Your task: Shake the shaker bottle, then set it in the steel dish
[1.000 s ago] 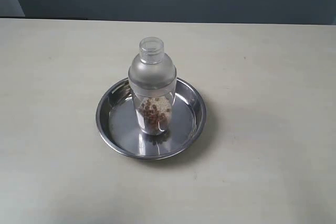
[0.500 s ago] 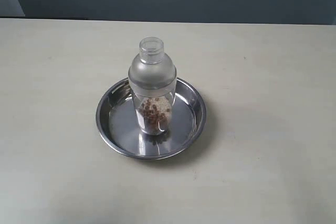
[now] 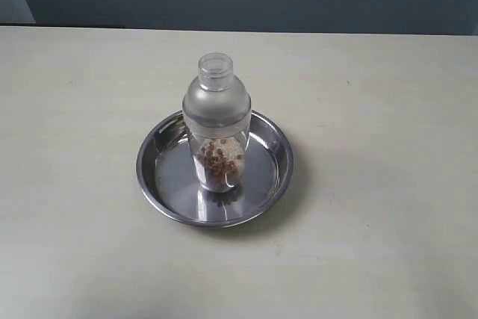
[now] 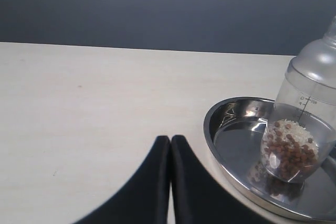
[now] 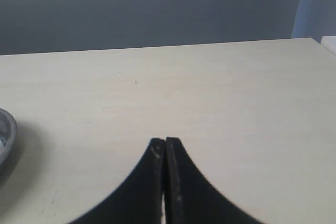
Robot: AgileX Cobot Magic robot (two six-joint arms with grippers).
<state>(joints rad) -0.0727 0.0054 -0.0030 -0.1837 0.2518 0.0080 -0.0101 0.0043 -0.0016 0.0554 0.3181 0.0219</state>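
Nothing has shifted over the last second: the shaker bottle (image 3: 215, 121) stands upright inside the steel dish (image 3: 261, 173), just left of centre in the exterior view, so the task looks finished. The left gripper (image 4: 170, 139) and right gripper (image 5: 161, 141) are both closed on nothing over the tabletop (image 3: 388, 184). Neither shows in the exterior view. The left wrist view cuts off the bottle's cap, and the right shows only a sliver of dish.

shaker bottle (image 3: 215, 121) upright — inside steel dish (image 3: 168, 201), table (image 3: 388, 147)
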